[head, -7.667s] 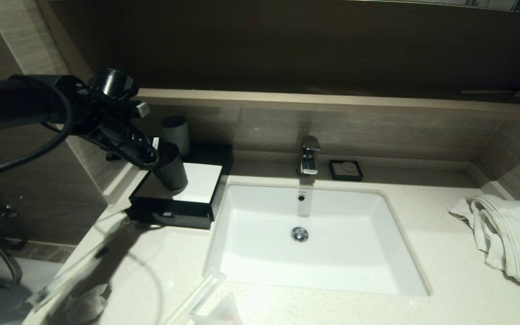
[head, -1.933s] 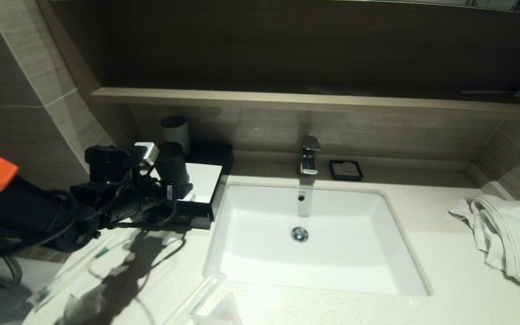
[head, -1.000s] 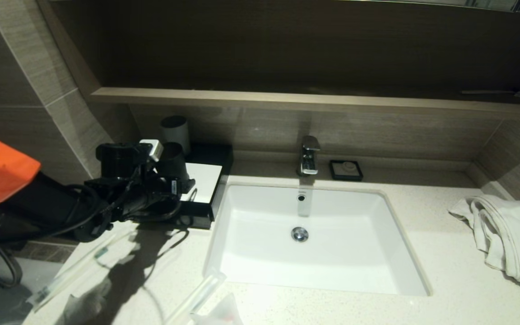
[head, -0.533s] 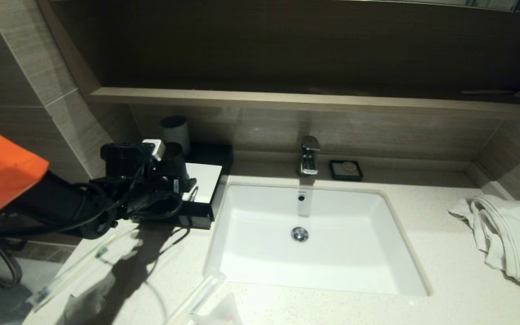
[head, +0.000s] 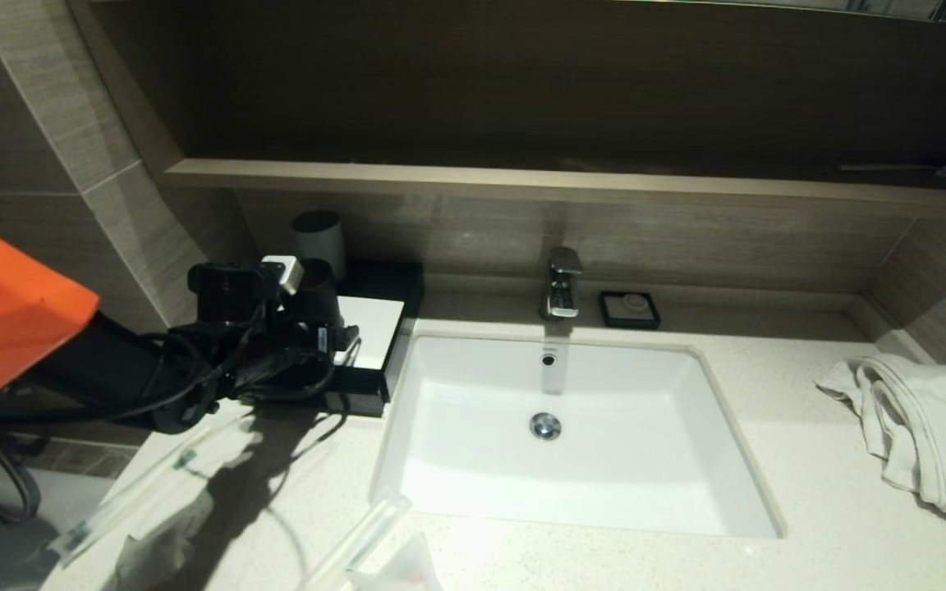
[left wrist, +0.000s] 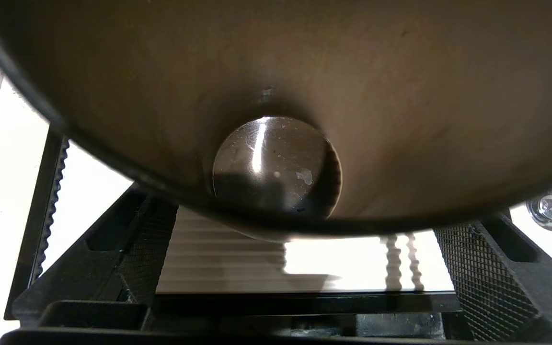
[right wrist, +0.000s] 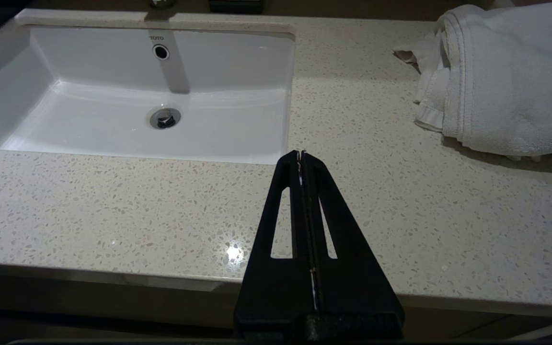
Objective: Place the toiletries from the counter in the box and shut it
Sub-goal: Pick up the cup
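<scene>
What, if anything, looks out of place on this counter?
The white towel lies crumpled at the counter's right end; clear-wrapped toiletries lie scattered at its front left, outside the black box where the left gripper works. Nothing looks spilled.

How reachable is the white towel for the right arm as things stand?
Probably yes. The right tool, shut, hangs over the front of the counter beside the sink, and only bare counter lies between it and the towel. It would have to open before gripping.
</scene>
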You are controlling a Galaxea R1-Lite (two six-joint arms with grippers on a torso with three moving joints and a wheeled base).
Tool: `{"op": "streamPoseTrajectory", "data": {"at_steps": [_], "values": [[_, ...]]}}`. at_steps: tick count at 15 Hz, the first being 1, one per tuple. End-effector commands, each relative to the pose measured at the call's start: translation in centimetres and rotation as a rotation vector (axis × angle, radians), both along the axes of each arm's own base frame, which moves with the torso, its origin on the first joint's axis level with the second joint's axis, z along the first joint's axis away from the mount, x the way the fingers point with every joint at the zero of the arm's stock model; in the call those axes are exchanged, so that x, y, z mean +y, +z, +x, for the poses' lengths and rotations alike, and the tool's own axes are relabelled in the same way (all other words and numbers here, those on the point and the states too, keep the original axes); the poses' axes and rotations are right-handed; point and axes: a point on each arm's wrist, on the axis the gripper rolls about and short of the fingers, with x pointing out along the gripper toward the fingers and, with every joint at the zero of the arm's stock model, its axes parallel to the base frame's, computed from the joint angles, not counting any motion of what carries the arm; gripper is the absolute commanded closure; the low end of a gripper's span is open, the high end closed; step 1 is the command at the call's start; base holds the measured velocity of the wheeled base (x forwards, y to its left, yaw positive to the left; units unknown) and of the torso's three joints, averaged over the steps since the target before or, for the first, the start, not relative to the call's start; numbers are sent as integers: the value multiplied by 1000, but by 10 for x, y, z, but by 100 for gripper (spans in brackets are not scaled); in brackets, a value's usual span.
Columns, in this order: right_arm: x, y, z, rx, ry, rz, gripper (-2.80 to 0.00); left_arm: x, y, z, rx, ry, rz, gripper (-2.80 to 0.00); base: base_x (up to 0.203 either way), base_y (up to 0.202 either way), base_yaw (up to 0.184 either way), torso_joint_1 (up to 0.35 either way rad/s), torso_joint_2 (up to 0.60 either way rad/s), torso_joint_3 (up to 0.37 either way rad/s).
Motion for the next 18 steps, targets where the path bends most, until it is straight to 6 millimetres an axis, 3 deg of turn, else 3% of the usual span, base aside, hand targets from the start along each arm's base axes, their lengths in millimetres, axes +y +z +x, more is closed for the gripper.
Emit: {"op": "streamPoseTrajectory", "data": {"at_steps": [1,4,5,13,18], "values": [[0,0,0,0,0,0,0,0,0,0,-4,1,-1,-280,0,0,0,0,0,0],[0,0,0,0,0,0,0,1,0,4,-10,6,-2,-280,0,0,0,0,0,0],[0,0,0,0,0,0,0,2,1,6,-15,17,0,0,0,0,0,0,0,0],[0,0,0,0,0,0,0,2,1,6,-16,24,1,0,0,0,0,0,0,0],[0,0,0,0,0,0,0,2,19,8,-69,28,-16,0,0,0,0,0,0,0]]}}
